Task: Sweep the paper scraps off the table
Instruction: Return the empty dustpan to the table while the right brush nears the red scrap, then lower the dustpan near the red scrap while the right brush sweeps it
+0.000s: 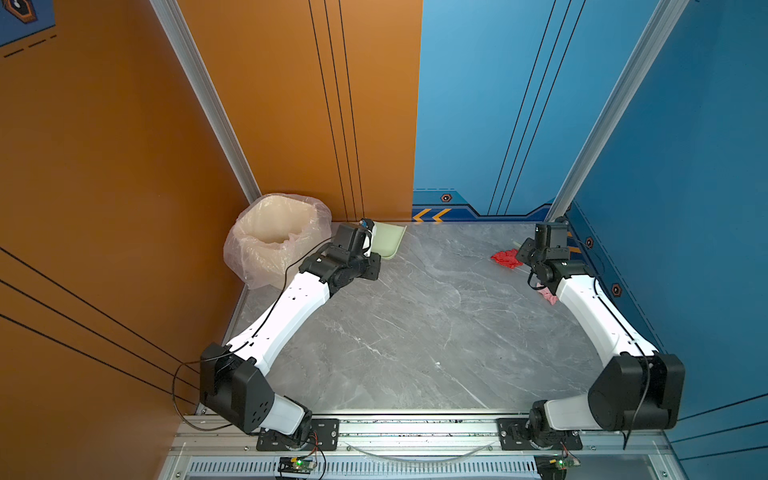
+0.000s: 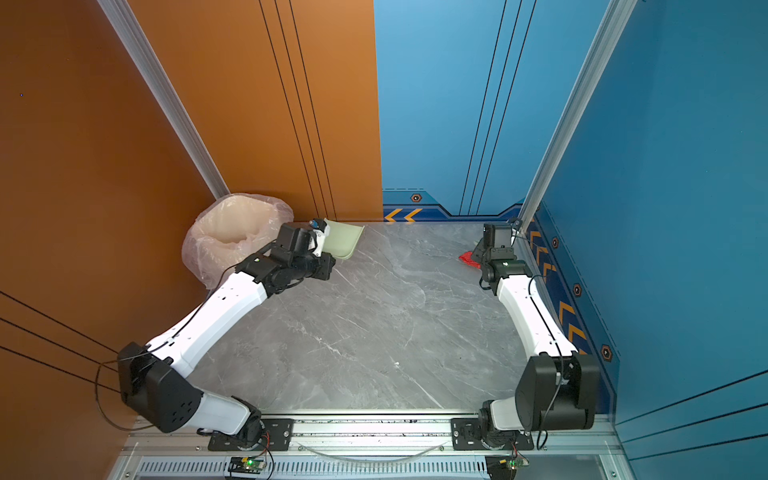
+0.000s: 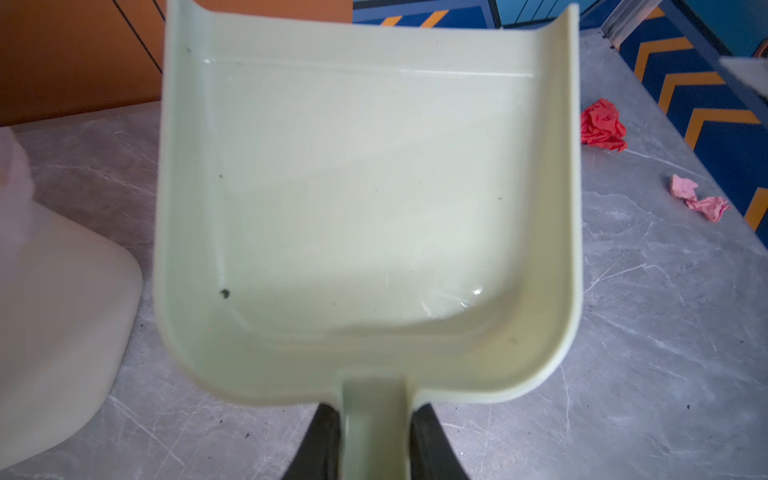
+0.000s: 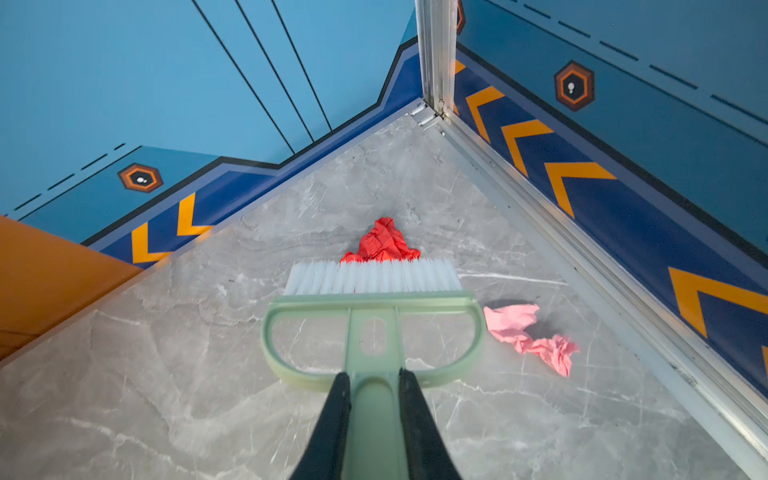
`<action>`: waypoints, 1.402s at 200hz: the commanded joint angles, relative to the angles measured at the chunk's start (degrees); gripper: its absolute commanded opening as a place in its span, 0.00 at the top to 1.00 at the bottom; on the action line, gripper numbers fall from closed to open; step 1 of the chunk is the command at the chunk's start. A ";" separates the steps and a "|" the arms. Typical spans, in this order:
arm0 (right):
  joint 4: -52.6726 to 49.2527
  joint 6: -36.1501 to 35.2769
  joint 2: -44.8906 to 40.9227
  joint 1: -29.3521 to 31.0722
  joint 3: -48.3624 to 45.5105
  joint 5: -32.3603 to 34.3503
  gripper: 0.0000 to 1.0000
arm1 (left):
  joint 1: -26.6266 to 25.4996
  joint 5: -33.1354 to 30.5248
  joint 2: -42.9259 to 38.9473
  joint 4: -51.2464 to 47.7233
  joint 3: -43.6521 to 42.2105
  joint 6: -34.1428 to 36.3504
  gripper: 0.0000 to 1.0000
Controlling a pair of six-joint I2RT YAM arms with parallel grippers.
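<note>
You're working on a flat grey marble-patterned table [image 1: 415,332] with white veins, boxed in by orange wall panels [image 1: 104,166] on one side and blue wall panels [image 1: 498,104] on the other. Two aluminium posts [image 1: 208,104] rise from the far corners. A dark blue band with orange chevrons [image 4: 525,137] runs along the foot of the blue walls. The right wrist view shows two orange hexagon badges [image 4: 574,86], each with a white mark too small to read.

Your left claw [image 3: 374,409] is pinching the handle of one pale green plastic dustpan [image 3: 374,187]. The pan stretches out ahead of the claw, a few dark specks on its floor. One cream bin with a clear plastic liner [image 1: 253,249] sits just beside that claw, on its outer side.

Your right claw [image 4: 374,374] is clamped on the handle of one pale green brush with white bristles [image 4: 370,299], down in the far blue corner. One red crumpled paper wad [image 4: 384,243] lies on the table straight ahead of this claw, and the bristle tips reach its near edge. Pink crumpled paper [image 4: 523,332] lies just beside the brush head, between the claw and the side wall's metal rail. It may be one long scrap or two touching; you can't tell. In a top view the pink paper [image 1: 547,295] peeks out from behind the right forearm. The red wad [image 1: 505,258] shows there too, well apart from the dustpan [image 1: 388,241].
</note>
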 commanded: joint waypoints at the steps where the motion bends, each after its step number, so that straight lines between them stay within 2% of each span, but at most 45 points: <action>1: 0.47 1.22 3.08 -1.52 3.42 1.31 1.00 | -2.87 -3.21 2.14 -0.99 2.80 3.17 1.00; 63: 2.33 3.02 8.08 -3.83 4.46 -0.44 1.00 | -9.36 -5.14 9.54 -1.16 5.38 6.16 1.00; 123: 1.57 4.38 10.91 -5.27 4.98 -2.83 1.00 | -14.47 -6.46 20.58 -4.56 11.06 8.91 1.00; 217: -0.08 3.83 15.25 -5.63 6.93 -5.80 1.00 | -16.49 -3.53 30.79 -5.12 15.43 9.58 1.00; 280: -2.58 2.12 20.49 -5.37 11.32 -4.38 1.00 | -16.94 -3.13 34.50 -5.74 17.05 9.24 1.00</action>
